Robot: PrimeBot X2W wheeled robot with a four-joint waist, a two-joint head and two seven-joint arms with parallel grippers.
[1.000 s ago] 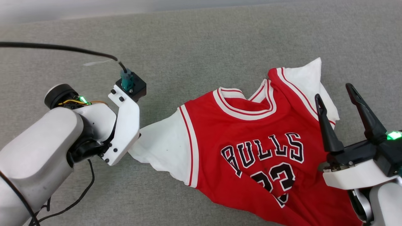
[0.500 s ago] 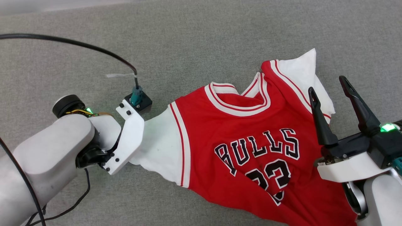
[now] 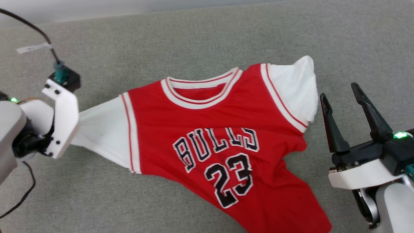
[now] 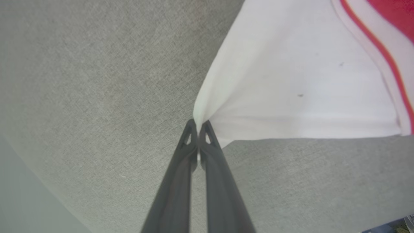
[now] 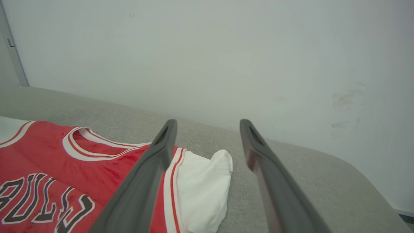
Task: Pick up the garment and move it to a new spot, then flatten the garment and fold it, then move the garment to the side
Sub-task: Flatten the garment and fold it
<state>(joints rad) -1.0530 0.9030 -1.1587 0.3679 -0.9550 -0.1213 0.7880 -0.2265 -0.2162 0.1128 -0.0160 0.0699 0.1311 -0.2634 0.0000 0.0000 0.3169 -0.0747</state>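
The red jersey [image 3: 210,129], number 23, lies face up on grey upholstery [image 3: 181,35], soft, light and probably stretchy, best held at sleeve hems. The left gripper [image 4: 198,125] pinches 1 white sleeve tip tight; the right gripper [image 3: 339,90] hovers beside the other sleeve, wide open and empty. A pale wall [image 5: 226,48] stands behind.

Grey upholstery [image 3: 194,38] lies bare beyond the red number 23 jersey [image 3: 210,129], which covers the middle, and below its stretched white sleeve [image 3: 100,129]. A pale wall [image 5: 226,48] closes the far edge; a black cable [image 3: 30,189] trails near left.
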